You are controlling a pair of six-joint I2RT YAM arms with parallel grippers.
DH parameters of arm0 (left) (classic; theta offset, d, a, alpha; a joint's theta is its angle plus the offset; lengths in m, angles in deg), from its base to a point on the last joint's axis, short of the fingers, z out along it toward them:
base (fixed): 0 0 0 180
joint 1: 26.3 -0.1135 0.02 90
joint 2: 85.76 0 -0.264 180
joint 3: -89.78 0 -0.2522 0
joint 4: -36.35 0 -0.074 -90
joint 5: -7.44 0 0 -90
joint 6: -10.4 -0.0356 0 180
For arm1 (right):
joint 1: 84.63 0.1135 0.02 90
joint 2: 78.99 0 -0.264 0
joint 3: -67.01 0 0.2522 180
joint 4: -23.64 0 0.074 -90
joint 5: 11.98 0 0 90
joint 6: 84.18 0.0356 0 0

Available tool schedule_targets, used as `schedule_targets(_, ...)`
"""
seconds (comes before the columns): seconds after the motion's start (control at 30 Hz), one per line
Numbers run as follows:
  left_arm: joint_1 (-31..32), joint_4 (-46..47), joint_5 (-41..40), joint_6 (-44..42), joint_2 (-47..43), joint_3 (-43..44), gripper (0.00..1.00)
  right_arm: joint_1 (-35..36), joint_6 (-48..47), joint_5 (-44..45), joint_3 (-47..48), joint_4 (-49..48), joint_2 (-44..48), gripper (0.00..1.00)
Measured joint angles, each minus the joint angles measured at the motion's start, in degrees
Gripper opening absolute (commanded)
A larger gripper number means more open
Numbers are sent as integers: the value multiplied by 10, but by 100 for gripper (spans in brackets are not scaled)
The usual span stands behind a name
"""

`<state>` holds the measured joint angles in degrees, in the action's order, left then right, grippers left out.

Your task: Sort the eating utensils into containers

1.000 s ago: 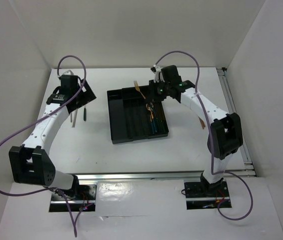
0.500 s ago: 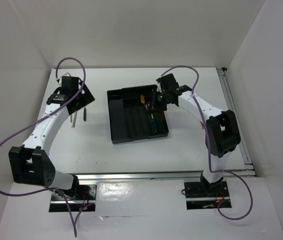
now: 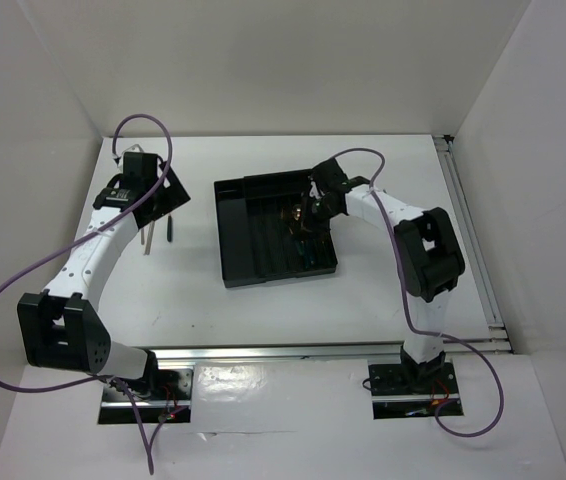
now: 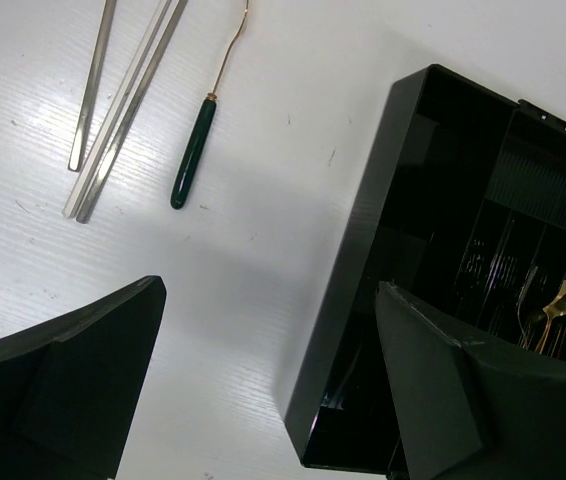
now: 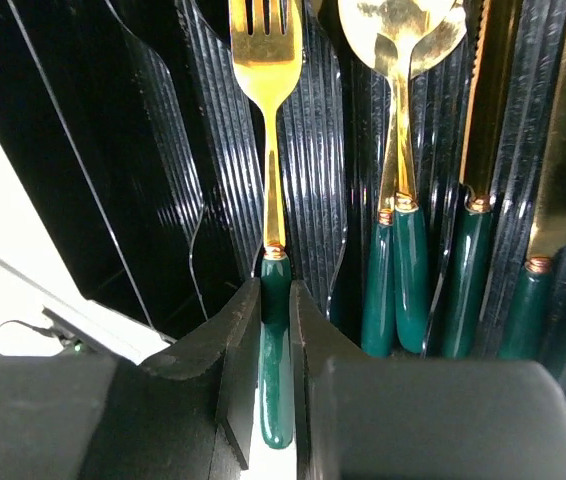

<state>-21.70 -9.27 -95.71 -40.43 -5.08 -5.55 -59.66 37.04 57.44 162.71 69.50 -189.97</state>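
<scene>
Right hand (image 5: 275, 330): clamping green handle of fork (image 5: 268, 60), head hanging over tray (image 3: 233, 245) compartment beside spoons (image 5: 400, 40). Left hand (image 4: 273, 340): hovering, fingers wide apart; silver chopsticks (image 4: 123, 110) lying on tabletop (image 4: 263, 120) left of tray.

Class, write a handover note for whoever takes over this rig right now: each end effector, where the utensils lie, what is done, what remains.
Left end effector: open, empty, above the table beside the tray.
Right end effector: shut on a fork, held over a tray compartment.
Done: spoons and other green-handled pieces are in the tray.
Left: release the fork; silver chopsticks and one green-handled utensil lie on the table.
</scene>
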Motion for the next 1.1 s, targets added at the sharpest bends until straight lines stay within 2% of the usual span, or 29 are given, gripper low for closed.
schedule_targets(0.27, 0, -1, 0, 0, 0, 0, 100, 0, 5, -24, 0, -3, -24, 0)
schedule_targets(0.33, 0, -2, -1, 0, 0, 0, 100, 0, 5, -31, 0, -4, -31, 12)
schedule_targets(0.43, 0, -3, 0, -2, 2, 0, 100, 0, 6, -41, 0, -6, -37, 24)
schedule_targets(0.73, 0, 3, 40, -67, 9, 0, 100, 0, -8, -56, 0, -17, -37, 43)
schedule_targets(0.9, 0, -5, 77, -118, 52, 22, 99, 0, -37, -46, 0, -22, -33, 43)
schedule_targets(1.0, -1, -7, 87, -135, 77, 28, 91, -4, -62, -33, 0, -25, -19, 42)
schedule_targets(1.1, -8, -10, 101, -151, 94, 28, 88, -11, -88, -21, 0, -35, 3, 42)
